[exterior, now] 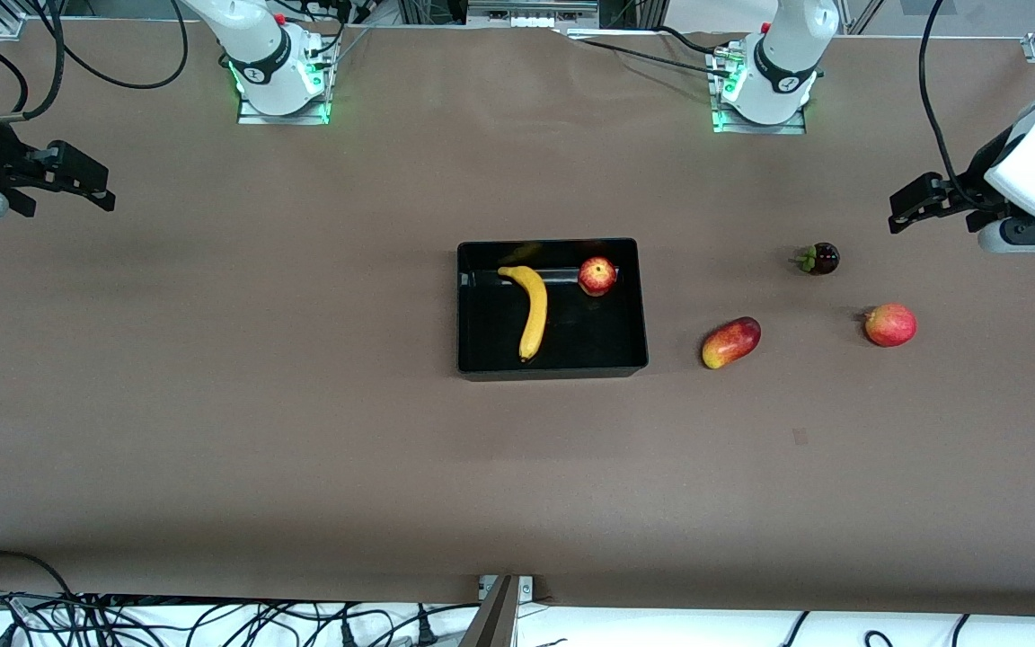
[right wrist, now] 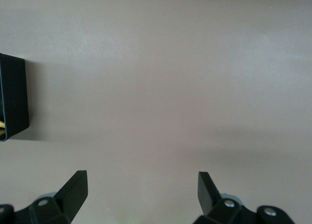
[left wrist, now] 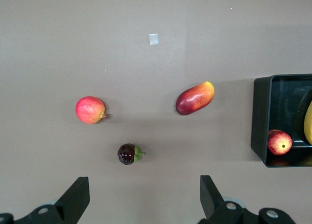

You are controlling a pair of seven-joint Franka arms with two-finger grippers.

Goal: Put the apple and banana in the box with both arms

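Two arms are waiting over a brown table (exterior: 302,449), cables trailing along its edges. Both the left gripper (exterior: 908,208) and right gripper (exterior: 91,184) are hanging released, empty. Inside the box (exterior: 553,370), the banana (exterior: 531,310) is lying lengthwise toward the camera, the apple (exterior: 597,276) sitting beside its farther end.

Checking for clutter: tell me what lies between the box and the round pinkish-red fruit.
In the front view, the mango-like fruit and the dark fruit lie on the table between the box and the pinkish-red fruit.
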